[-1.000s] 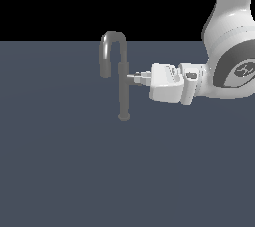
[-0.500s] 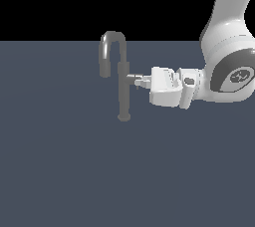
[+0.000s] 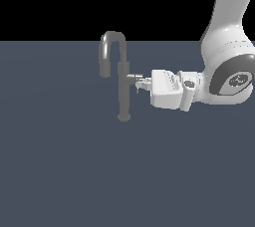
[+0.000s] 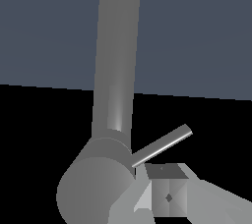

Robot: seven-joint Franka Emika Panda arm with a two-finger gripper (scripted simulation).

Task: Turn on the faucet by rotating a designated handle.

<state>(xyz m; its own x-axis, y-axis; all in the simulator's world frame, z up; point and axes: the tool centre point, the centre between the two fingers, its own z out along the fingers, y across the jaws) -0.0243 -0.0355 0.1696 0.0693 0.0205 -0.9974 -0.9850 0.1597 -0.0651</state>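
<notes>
No lettering shows — pincer (image 3: 140,84) meets the handle (image 3: 133,77) beside the faucet (image 3: 122,89), its opening unclear.

The faucet (image 3: 123,89) is plain grey metal; the arm (image 3: 226,66) is white, the floor (image 3: 64,171) slate blue.

Flat, even light across the exterior view, and the grey floor (image 3: 64,171) shows no cast shadows at all. The background above it is pure black. The white arm (image 3: 226,56) is bright and softly shaded, darker on its underside. The faucet (image 3: 123,89) reads dull grey with little shine. In the wrist view a pale vertical glint runs along the faucet column (image 4: 117,115), and the thin lever (image 4: 162,145) catches a light edge. Everything is sharp, with no blur and no glare.
</notes>
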